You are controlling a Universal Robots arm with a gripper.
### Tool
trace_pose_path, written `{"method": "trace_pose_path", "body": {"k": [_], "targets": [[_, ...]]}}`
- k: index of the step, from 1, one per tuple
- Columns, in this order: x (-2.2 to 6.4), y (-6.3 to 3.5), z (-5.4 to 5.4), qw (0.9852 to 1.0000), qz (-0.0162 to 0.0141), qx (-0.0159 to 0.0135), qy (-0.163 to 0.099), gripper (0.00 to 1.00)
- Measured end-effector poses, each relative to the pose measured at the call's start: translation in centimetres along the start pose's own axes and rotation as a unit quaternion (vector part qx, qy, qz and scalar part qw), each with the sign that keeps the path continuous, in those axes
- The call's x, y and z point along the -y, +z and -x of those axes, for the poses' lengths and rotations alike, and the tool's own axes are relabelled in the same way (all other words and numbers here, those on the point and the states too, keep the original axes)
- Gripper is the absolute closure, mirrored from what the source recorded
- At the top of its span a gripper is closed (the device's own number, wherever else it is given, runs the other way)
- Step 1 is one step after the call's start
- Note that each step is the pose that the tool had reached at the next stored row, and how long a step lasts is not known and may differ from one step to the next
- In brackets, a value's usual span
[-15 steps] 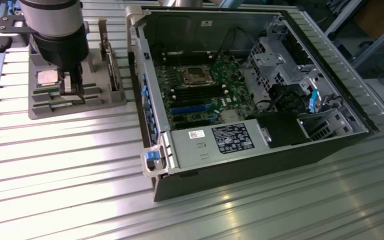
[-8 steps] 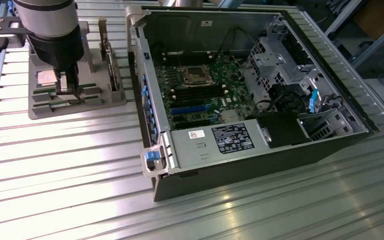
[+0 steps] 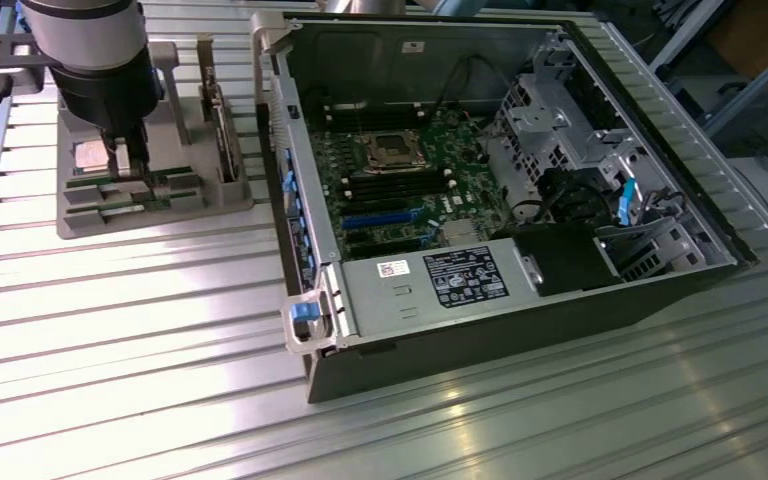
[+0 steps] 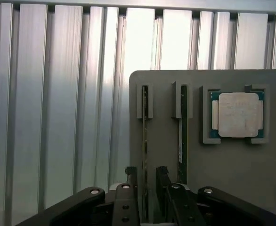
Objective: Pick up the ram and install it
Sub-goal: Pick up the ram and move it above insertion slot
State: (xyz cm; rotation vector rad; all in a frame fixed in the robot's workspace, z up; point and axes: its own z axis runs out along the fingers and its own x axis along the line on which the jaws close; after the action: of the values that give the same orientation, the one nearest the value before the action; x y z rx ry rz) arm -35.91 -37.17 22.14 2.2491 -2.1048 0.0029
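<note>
Claw (image 4: 146, 173) stands partly open and empty, one finger each side of the ram stick (image 4: 144, 127) upright in the grey holder (image 4: 232, 165); a clean grip wants it centred and square to the stick.

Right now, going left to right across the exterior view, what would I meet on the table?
CPU chip → claw → upright circuit board → open computer case

Silver-black arm (image 3: 91, 55), black screw-studded pincer (image 4: 146, 173)
</note>
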Motion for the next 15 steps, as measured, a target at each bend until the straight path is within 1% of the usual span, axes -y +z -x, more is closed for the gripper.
{"method": "trace_pose_path", "body": {"k": [2,3,6,10,15], "targets": [[-0.48,0.34,0.3,1.0,-0.0002,-0.0001,-0.002,0.7],[-0.55,0.72,0.3,1.0,-0.0003,-0.0004,-0.005,0.7],[-0.53,1.27,0.3,0.9999,-0.0005,-0.0012,-0.01,0.7],[-0.53,1.45,0.3,0.9999,-0.0004,-0.0021,-0.011,0.7],[-0.57,1.47,0.1,0.9999,-0.0004,-0.0021,-0.011,0.7]]}}
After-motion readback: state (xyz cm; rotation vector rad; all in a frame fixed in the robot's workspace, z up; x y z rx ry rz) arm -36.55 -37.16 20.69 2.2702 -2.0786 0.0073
